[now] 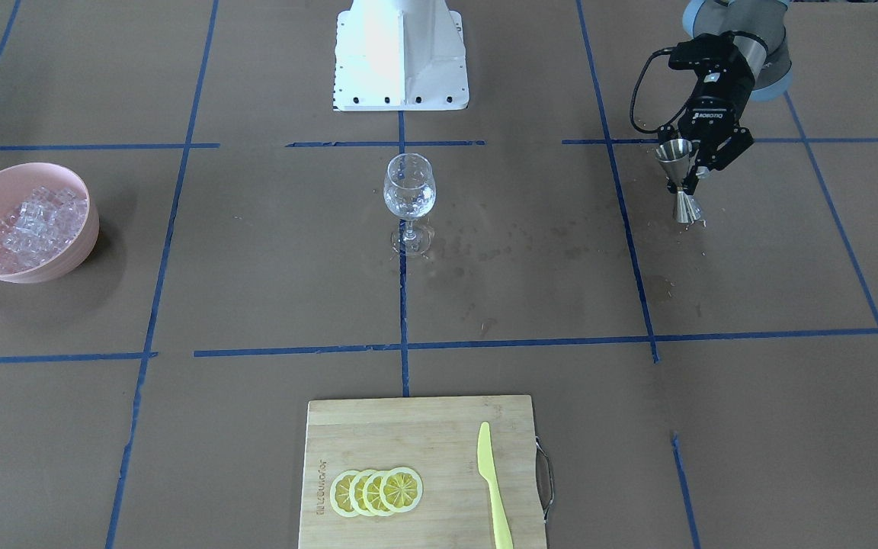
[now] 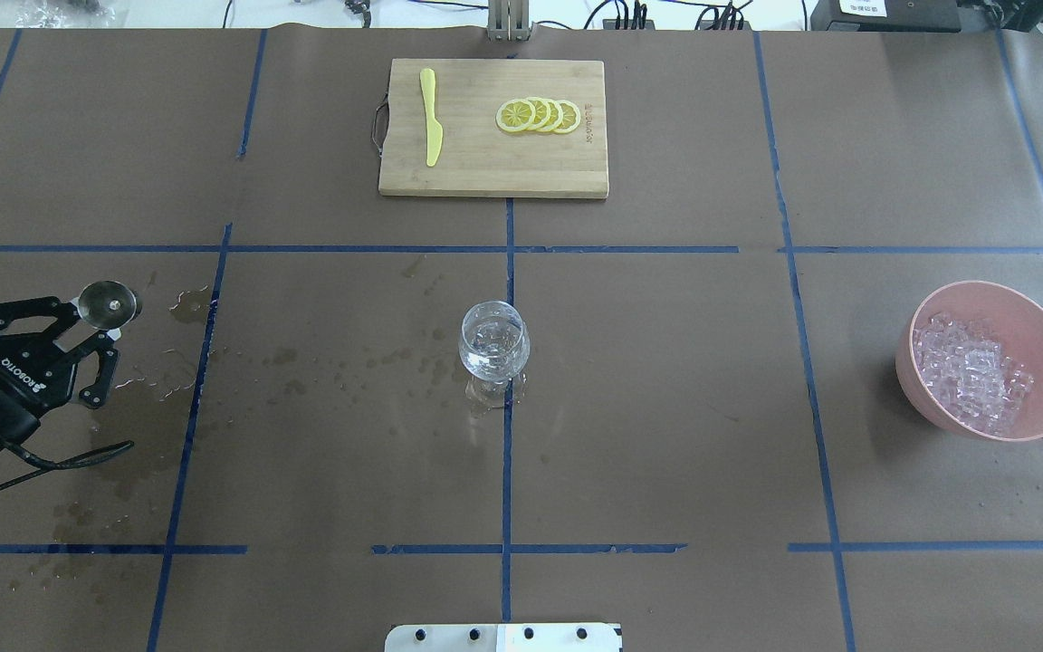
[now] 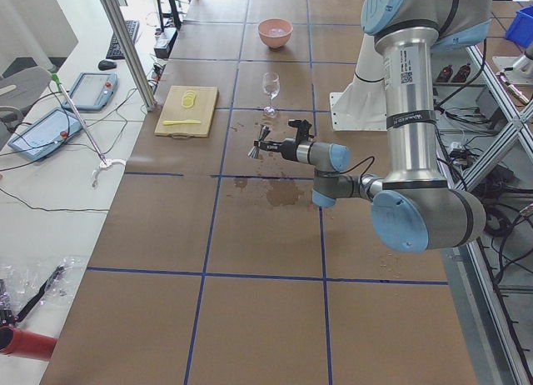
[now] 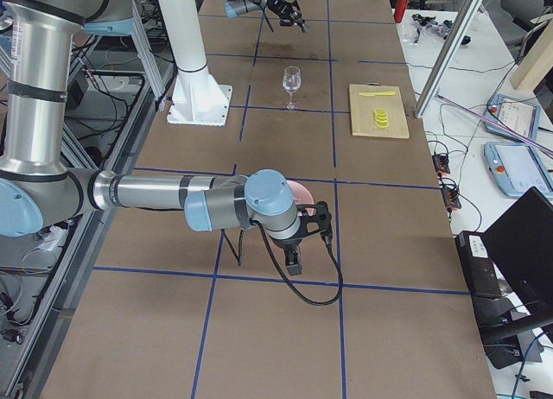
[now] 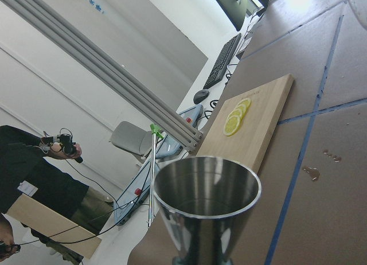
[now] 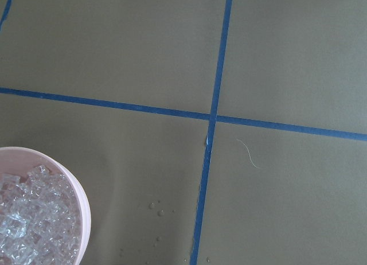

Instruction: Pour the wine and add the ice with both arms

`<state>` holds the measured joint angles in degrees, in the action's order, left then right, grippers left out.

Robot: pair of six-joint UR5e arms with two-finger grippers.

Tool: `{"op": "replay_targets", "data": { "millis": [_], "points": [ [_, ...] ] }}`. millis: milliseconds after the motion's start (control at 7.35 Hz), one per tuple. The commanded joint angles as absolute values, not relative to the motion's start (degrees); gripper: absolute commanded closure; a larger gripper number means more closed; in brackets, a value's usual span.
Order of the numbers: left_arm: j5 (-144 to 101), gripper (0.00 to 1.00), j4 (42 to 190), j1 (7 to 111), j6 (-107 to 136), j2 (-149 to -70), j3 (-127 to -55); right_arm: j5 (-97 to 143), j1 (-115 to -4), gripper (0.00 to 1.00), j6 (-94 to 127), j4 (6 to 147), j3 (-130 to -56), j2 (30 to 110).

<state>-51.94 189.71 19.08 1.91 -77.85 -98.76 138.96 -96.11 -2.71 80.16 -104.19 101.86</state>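
Note:
A cut-pattern stemmed glass (image 1: 409, 187) (image 2: 493, 340) stands at the table's centre with a little clear wine barely showing in it. My left gripper (image 1: 689, 181) (image 2: 98, 328) is shut on the waist of an upright steel jigger (image 1: 675, 152) (image 2: 109, 305), some way above the table, well to the glass's left in the overhead view. Seen up close in the left wrist view, the jigger (image 5: 206, 190) looks empty. The ice (image 1: 35, 229) (image 2: 970, 371) (image 6: 28, 219) heaps in a pink bowl (image 2: 1033, 317). My right gripper (image 4: 295, 262) hangs just short of that bowl; it is wide open.
A wooden board (image 1: 424, 427) at the operators' edge carries lemon slices (image 1: 378, 490) and a yellow knife (image 1: 492, 488). Wet patches (image 2: 186, 308) spot the brown paper between jigger and glass. The white pedestal (image 1: 401, 53) stands behind the glass. A person (image 5: 23, 162) stands off the table's end.

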Motion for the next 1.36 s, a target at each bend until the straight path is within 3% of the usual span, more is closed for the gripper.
{"op": "replay_targets", "data": {
  "millis": [0, 680, 1224],
  "points": [
    [-51.8, 1.0, 191.2, 18.5, 23.2, -77.6, -94.5, 139.0, -96.4, 0.0, -2.7, 80.2, -104.3, 101.9],
    [-48.7, 1.0, 190.0, 14.7, 48.6, -78.0, -88.9, 139.0, -97.1, 0.0, -2.6, 80.1, -104.6, 101.9],
    [-37.0, 1.0, 190.1, 7.2, 48.8, -81.0, -86.6, 139.0, -97.2, 0.0, -2.7, 80.1, -104.6, 101.9]
  ]
}}
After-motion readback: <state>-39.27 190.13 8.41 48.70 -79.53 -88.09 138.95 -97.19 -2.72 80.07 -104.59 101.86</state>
